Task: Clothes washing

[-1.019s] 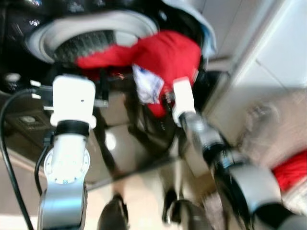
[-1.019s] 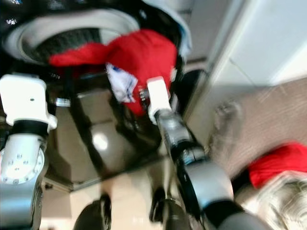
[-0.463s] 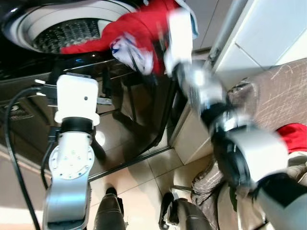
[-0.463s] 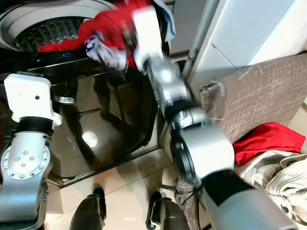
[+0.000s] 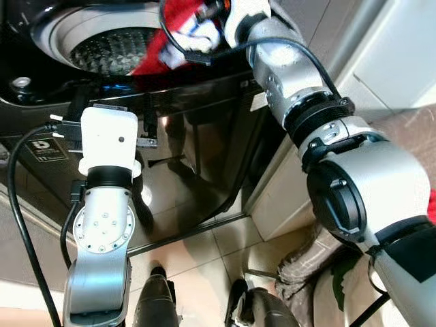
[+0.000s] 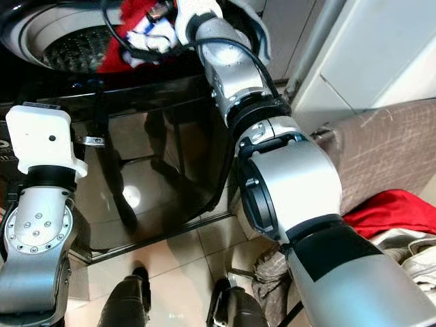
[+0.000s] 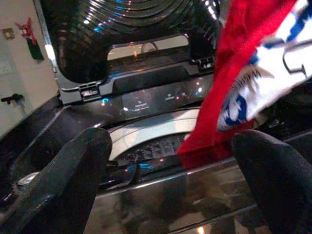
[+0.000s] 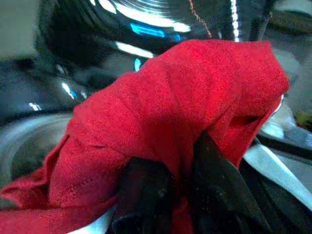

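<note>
From the head views, the washing machine point(image 5: 197, 143) stands with its drum point(image 5: 109, 51) open, perforated metal showing inside. The right gripper point(image 8: 180, 195) reaches over the drum's rim, clamped on a red garment point(image 6: 139, 34) with a white and blue print that hangs at the drum's mouth. In the left wrist view, the left gripper point(image 7: 170, 161) is spread wide, holding nothing, just in front of the machine. The right wrist view shows red cloth pinched between black fingers point(image 8: 214, 170).

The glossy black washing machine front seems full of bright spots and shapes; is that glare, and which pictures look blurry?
Left eye view: the glossy black washing machine mirrors a lamp and the arms. Right wrist view: soft focus; red cloth garment bunched against the right tool. Left wrist view: the left tool looms dark and blurred.
</note>
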### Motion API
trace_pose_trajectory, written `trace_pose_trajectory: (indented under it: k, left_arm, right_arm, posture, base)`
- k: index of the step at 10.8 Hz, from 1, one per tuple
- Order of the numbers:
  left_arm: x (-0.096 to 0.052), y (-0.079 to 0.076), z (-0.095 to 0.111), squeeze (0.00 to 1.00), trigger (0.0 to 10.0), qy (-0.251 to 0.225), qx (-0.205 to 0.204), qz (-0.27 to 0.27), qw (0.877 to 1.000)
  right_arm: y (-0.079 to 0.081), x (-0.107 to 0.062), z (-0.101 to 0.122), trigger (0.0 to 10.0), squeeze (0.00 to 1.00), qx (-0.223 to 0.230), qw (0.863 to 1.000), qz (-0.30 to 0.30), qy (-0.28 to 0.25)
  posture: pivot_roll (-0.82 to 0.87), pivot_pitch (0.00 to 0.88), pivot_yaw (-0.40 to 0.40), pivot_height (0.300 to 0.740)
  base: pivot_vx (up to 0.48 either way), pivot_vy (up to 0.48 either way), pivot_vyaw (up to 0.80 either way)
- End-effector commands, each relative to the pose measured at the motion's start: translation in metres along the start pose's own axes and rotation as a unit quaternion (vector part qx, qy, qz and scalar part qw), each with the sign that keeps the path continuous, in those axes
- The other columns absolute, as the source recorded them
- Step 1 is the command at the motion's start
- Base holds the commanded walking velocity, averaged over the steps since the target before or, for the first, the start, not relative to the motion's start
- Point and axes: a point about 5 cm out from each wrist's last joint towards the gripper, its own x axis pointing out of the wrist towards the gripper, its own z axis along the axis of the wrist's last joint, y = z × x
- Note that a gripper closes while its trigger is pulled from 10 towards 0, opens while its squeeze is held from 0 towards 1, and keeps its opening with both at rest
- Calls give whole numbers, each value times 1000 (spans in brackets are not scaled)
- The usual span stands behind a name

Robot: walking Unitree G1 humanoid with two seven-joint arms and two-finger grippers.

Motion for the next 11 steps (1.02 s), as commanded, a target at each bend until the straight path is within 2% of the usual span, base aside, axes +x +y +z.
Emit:
trace_pose_trajectory:
  k: [1,2,3,4,5,6,7,8,9,10,11]
  left_arm:
    - [0,-1,0,0,10000,-1,0,6,1000]
    - [-2,0,0,0,10000,1,1,8,1000]
    - [-3,0,0,0,10000,1,1,9,1000]
    - [-2,0,0,0,10000,0,3,10,1000]
    - [-2,1,-1,0,10000,0,4,10,1000]
    - [-2,1,-1,0,10000,-1,5,10,1000]
    - [0,0,-1,0,10000,-2,5,5,1000]
    - [0,-2,-1,0,10000,-2,5,1,1000]
    - [0,-3,-1,0,10000,-3,4,0,1000]
    - [1,-3,-2,0,10000,-3,2,1,1000]
    - [2,-4,-3,0,10000,-2,1,1,1000]
  right_arm:
    - [-12,-4,-12,10000,1000,-31,998,-45,43]
    - [-14,-4,-14,10000,1000,-21,997,-58,48]
    - [-18,-3,-8,10000,1000,27,996,-72,40]
    - [-22,-2,-5,10000,1000,109,990,-85,35]
    - [-28,-2,-1,10000,1000,162,981,-99,26]
    - [-31,-1,3,10000,1000,173,979,-103,19]
    - [-34,1,15,10000,1000,139,985,-104,1]
    - [-39,1,24,10000,1000,134,985,-112,-12]
    - [-43,1,26,10000,1000,172,978,-119,-18]
    - [-52,-3,16,10000,1000,369,917,-153,-14]
    - [-58,-6,9,10000,1000,447,878,-173,-14]
  posture:
    - [279,136,-132,740]
    - [285,139,-133,740]
    - [288,138,-132,740]
    - [292,137,-130,740]
    - [292,133,-128,740]
    - [289,131,-123,740]
    - [284,129,-118,740]
    - [276,125,-111,740]
    - [274,122,-112,740]
    - [272,115,-114,740]
    - [272,110,-118,740]
  base:
    - [0,0,0]
    - [0,0,0]
    - [0,0,0]
    - [0,0,0]
    - [0,0,0]
    - [0,0,0]
    - [0,0,0]
    - [0,0,0]
    - [0,0,0]
    - [0,0,0]
    - [0,0,0]
